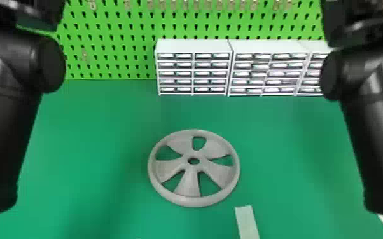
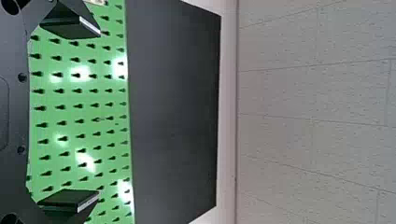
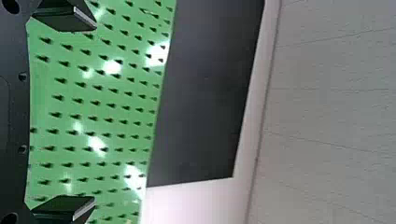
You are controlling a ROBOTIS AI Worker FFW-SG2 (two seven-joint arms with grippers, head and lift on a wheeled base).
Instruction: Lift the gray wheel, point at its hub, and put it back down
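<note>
Lying flat on the green tabletop (image 1: 280, 136), the gray wheel (image 1: 188, 187) is showing a matte, light gray face, somewhat left of the right arm and well apart from both arms. From left to right, its thick round rim is enclosing five rounded openings, and five broad, flaring spokes are running between them into the hub (image 1: 193, 166), whose hole is facing up. Being round, the wheel is offering no long axis; one spoke is pointing to the near side, and one opening is sitting at the far side.

On the left, the left arm (image 1: 3, 127) is covering part of the tabletop; its gripper (image 2: 99, 113) is holding its fingers spread. A green pegboard (image 1: 105, 25) is standing at the far side, with white drawer units (image 1: 194, 47) lining up before it. A pale strip (image 1: 247, 222) is lying near and right of the wheel. On the right, the right arm (image 1: 375, 136) is partly hiding the last drawer unit; its gripper (image 3: 95, 113) is keeping its fingers wide apart.
</note>
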